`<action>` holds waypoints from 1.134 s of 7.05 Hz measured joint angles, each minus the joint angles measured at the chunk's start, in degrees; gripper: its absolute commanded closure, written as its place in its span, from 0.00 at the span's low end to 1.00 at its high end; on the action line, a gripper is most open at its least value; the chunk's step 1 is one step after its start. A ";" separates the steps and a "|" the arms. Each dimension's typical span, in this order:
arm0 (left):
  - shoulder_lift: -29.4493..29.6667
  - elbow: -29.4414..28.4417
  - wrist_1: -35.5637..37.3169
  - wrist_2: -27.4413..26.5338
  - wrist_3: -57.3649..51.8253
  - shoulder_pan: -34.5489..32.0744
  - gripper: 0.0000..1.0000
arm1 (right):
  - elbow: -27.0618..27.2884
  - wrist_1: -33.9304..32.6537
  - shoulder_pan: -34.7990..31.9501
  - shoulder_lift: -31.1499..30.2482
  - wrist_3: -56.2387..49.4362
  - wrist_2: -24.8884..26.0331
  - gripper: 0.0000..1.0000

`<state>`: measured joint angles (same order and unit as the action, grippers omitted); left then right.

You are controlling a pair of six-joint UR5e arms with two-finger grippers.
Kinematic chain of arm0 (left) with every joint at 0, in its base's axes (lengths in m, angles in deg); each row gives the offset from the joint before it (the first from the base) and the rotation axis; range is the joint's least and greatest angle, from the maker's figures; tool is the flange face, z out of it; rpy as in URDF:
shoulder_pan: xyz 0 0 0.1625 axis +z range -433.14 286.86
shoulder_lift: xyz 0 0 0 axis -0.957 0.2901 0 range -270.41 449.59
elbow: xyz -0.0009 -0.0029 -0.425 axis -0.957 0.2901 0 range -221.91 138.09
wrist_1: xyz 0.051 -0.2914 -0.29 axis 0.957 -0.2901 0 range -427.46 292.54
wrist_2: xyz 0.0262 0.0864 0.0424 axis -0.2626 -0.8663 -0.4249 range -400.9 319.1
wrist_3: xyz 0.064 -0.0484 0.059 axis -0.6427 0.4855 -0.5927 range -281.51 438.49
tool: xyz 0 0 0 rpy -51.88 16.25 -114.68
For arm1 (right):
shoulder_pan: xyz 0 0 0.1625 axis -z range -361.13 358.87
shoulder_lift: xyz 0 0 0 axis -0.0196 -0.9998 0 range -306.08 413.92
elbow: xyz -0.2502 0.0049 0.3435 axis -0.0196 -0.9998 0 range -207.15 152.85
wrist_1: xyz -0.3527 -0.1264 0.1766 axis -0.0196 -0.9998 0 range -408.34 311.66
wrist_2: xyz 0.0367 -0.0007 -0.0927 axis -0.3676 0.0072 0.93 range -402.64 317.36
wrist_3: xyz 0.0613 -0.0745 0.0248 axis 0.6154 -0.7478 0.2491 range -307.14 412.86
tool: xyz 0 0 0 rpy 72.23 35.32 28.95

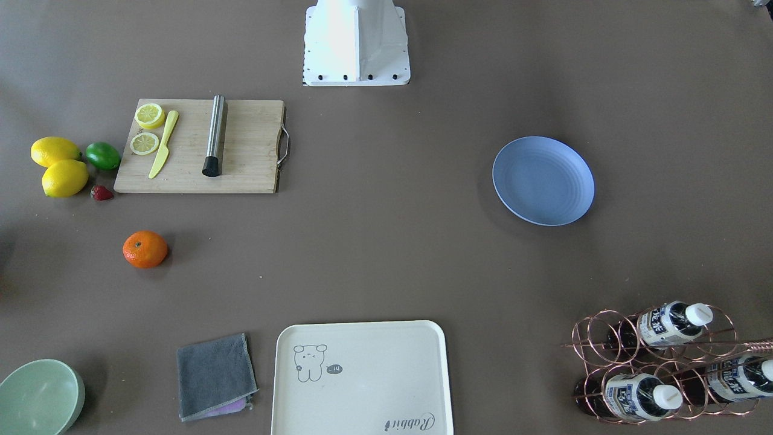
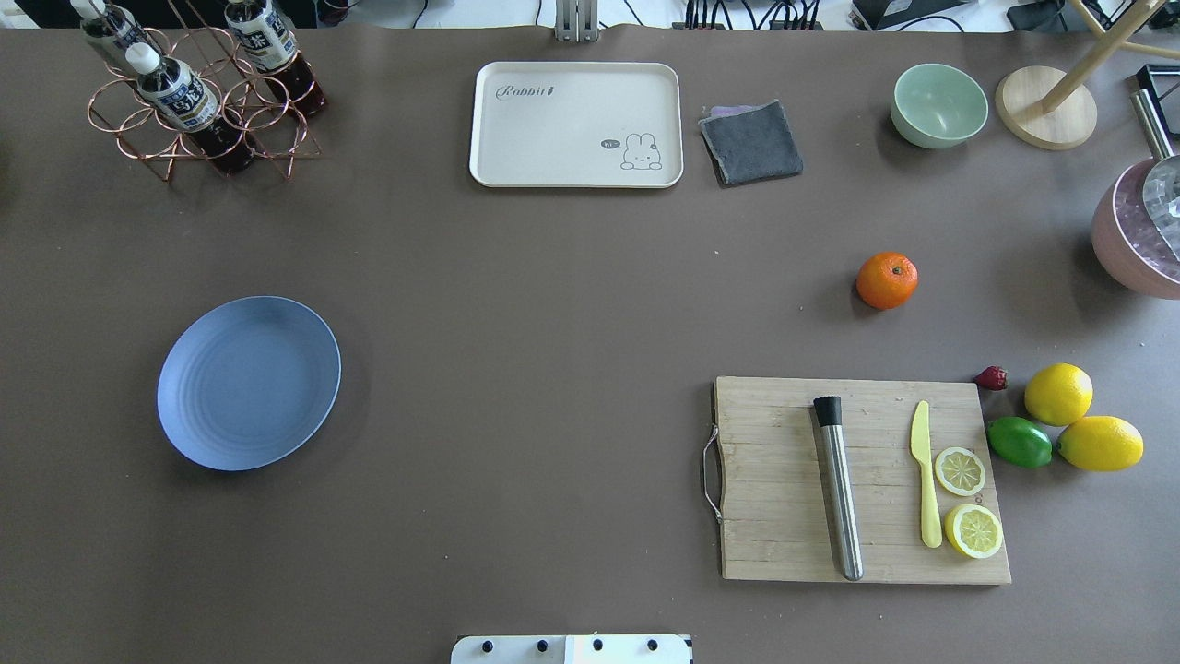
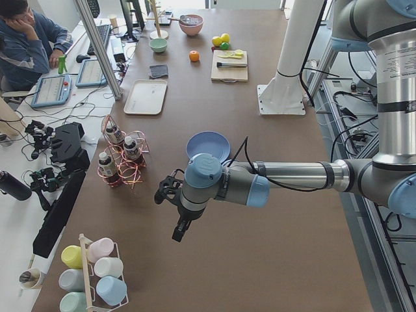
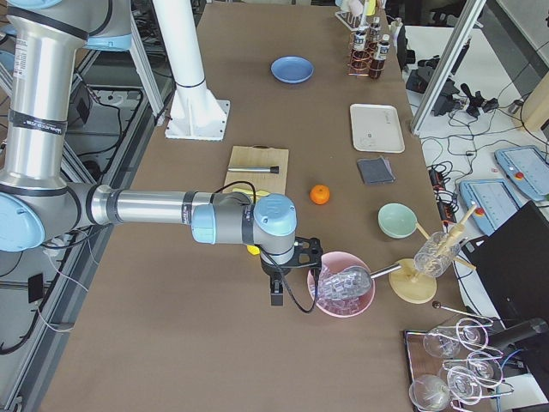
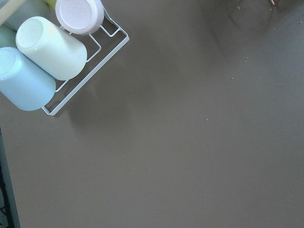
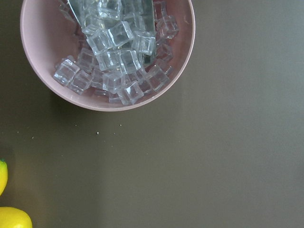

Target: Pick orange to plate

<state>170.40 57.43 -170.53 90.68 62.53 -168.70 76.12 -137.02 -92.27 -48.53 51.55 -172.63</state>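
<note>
Front-facing view: the orange (image 1: 145, 249) sits on bare table, with the plate (image 1: 543, 180) well apart at its three o'clock. Right-side view: the right hand (image 4: 276, 293) hovers beside the ice bowl (image 4: 341, 311); whether it is spread or closed, I cannot tell. It should descend vertically, straddling the fruit's widest girth.

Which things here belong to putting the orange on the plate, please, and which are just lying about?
Job: orange, plate.
Lying about: lemons, lime, strawberry, cutting board, cream tray, grey cloth, green bowl, bottles, ice bowl.

Robot lab, seated operator (image 3: 27, 40) (tablets (image 3: 52, 91) nearby)
</note>
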 measured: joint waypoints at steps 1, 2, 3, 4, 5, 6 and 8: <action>0.62 -0.08 -0.29 0.01 0.11 0.34 0.02 | 0.00 0.00 0.00 -0.02 0.00 0.00 0.00; 2.22 -0.85 -0.88 0.04 0.10 0.59 0.02 | -0.01 0.00 0.00 -0.03 0.00 0.00 0.00; 3.92 -2.12 -1.70 0.52 0.08 0.85 0.02 | -0.05 -0.02 0.02 0.01 0.11 -0.02 0.00; 5.00 -3.28 -2.19 3.09 1.17 1.03 0.02 | -0.04 0.22 0.05 0.16 0.26 -0.34 0.00; 5.95 -4.34 -3.52 7.59 4.56 1.49 0.02 | -0.02 2.62 0.10 0.42 0.33 -1.34 0.00; 6.51 -4.72 -6.33 10.60 9.91 3.32 0.02 | -0.11 7.47 0.21 0.60 0.54 -2.25 0.00; 6.96 -4.93 -14.83 11.58 25.64 11.70 0.02 | -0.07 13.83 1.96 0.74 3.88 -2.70 0.00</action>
<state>177.36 52.50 -185.37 102.26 88.17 -157.00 76.05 -123.19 -90.30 -47.79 55.42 -175.33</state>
